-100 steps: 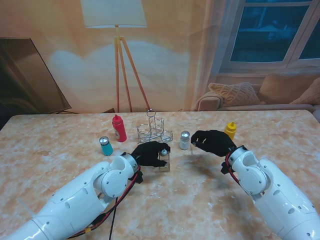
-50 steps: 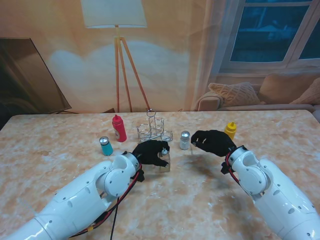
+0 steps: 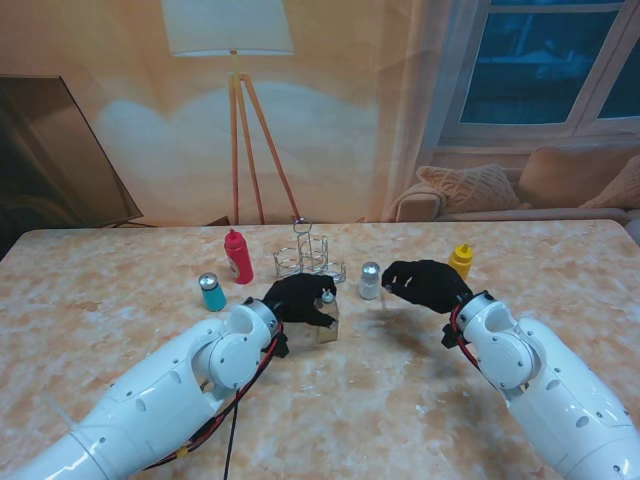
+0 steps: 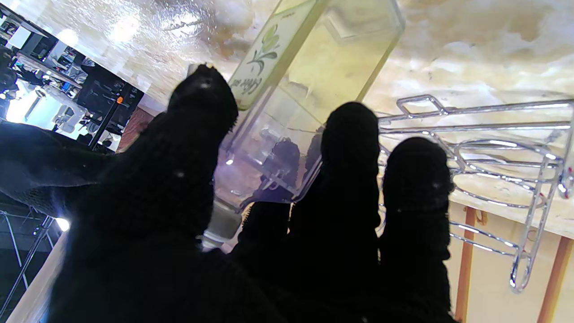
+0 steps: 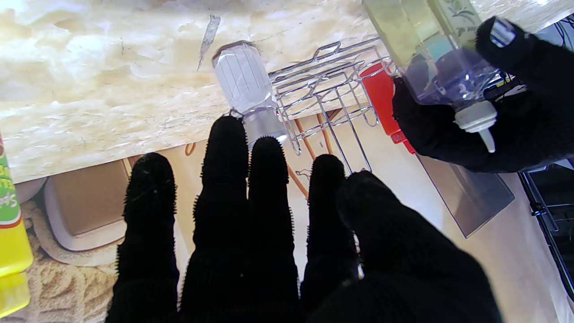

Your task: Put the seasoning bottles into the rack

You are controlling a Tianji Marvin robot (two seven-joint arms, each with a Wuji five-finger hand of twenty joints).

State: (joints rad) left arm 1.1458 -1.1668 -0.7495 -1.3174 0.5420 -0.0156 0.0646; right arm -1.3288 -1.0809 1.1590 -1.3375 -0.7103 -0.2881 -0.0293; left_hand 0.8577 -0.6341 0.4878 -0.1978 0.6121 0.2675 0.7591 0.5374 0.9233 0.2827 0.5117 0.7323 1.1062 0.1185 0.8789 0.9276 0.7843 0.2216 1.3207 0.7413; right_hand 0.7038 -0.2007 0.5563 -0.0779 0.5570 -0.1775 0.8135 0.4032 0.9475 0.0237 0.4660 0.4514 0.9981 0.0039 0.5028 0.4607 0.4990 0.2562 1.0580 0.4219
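My left hand (image 3: 298, 298) is shut on a clear square oil bottle (image 3: 328, 322) with yellowish liquid, held tilted just nearer to me than the wire rack (image 3: 308, 262). In the left wrist view my fingers (image 4: 350, 179) wrap the oil bottle (image 4: 309, 80) and the rack (image 4: 493, 148) lies close beyond. My right hand (image 3: 425, 283) is open, its fingers (image 5: 269, 202) stretched toward a clear shaker with a silver cap (image 3: 370, 280), not touching it. A red bottle (image 3: 238, 256), a teal shaker (image 3: 211, 292) and a yellow bottle (image 3: 461, 260) stand on the table.
The marble table (image 3: 100, 300) runs wide on both sides. The right wrist view also shows the clear shaker (image 5: 244, 85), the rack (image 5: 327, 89), the red bottle (image 5: 381, 94) and the yellow bottle (image 5: 11, 224). A floor lamp and sofa stand beyond the far edge.
My left hand has carried the oil bottle slightly farther from me, toward the rack. The right hand has stayed where it was.
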